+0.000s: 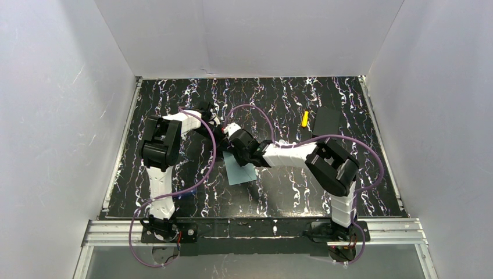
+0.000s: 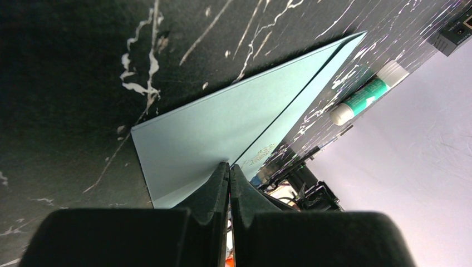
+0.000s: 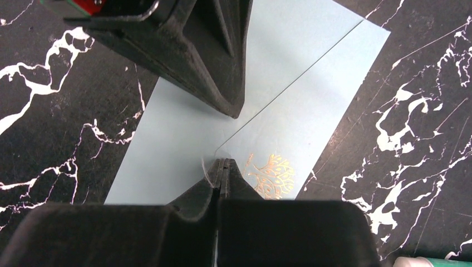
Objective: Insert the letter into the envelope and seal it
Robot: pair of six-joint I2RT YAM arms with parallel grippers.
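The pale teal envelope [image 1: 241, 173] lies flat on the black marbled table [image 1: 290, 192], with a gold tree print [image 3: 273, 175] near one edge. Its flap edge runs as a thin diagonal line across the envelope [image 3: 289, 83]. My left gripper [image 2: 229, 166] is shut, its tips pressed onto the envelope [image 2: 211, 128] at that line. Just beside it, my right gripper [image 3: 222, 161] is also shut, its tips on the envelope at the near end of the line. The left gripper's fingers [image 3: 217, 61] reach in from the top of the right wrist view. The letter is out of view.
A green-and-white glue stick [image 2: 367, 94] lies past the envelope's far corner. A small yellow object [image 1: 304, 118] and a black block [image 1: 327, 121] sit at the back right. White walls [image 1: 58, 116] enclose the table on three sides.
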